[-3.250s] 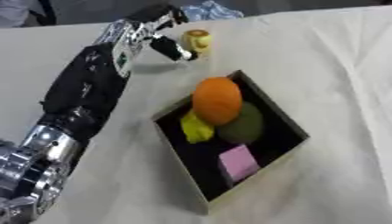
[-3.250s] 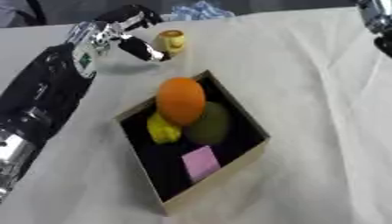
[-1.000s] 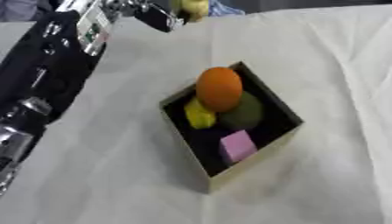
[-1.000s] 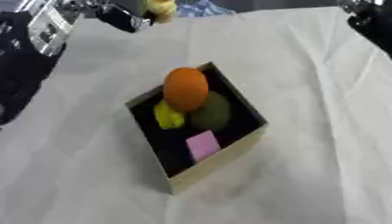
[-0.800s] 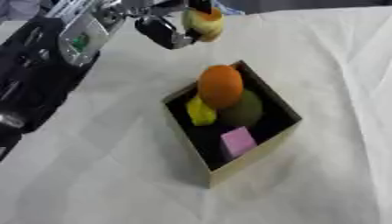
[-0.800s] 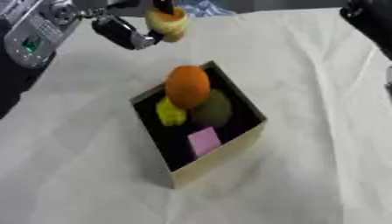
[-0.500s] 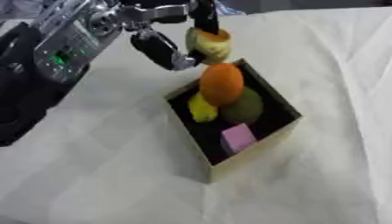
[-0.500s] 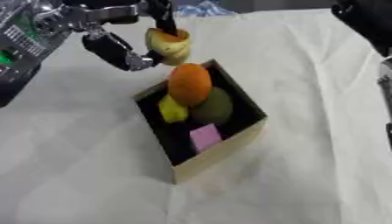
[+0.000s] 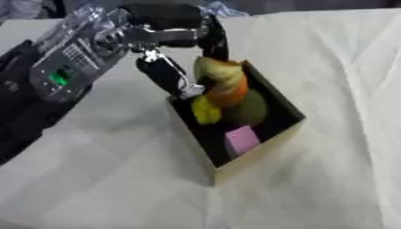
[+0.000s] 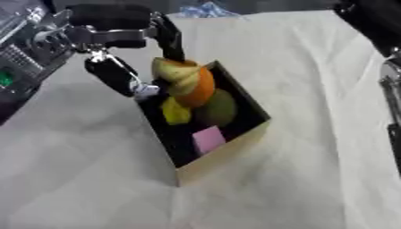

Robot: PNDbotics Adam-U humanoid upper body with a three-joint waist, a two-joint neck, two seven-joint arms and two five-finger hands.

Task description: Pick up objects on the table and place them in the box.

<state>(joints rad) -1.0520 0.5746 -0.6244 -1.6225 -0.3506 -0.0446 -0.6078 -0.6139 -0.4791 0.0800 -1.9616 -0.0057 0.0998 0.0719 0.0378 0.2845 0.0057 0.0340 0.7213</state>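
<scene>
A small yellowish object, blurred and hard to identify, is pinched between finger and thumb of the left robot hand just above the box. Inside the box lie an orange, a yellow piece, a green fruit and a pink block. The box sits on the white-clothed table.

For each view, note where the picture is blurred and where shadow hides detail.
Left eye view: the left hand and the pale yellowish object it pinches above the box are smeared by motion blur; the box's interior is dark around the pink block. Right eye view: similar blur; the right arm at the edge is a dark, undetailed shape.
</scene>
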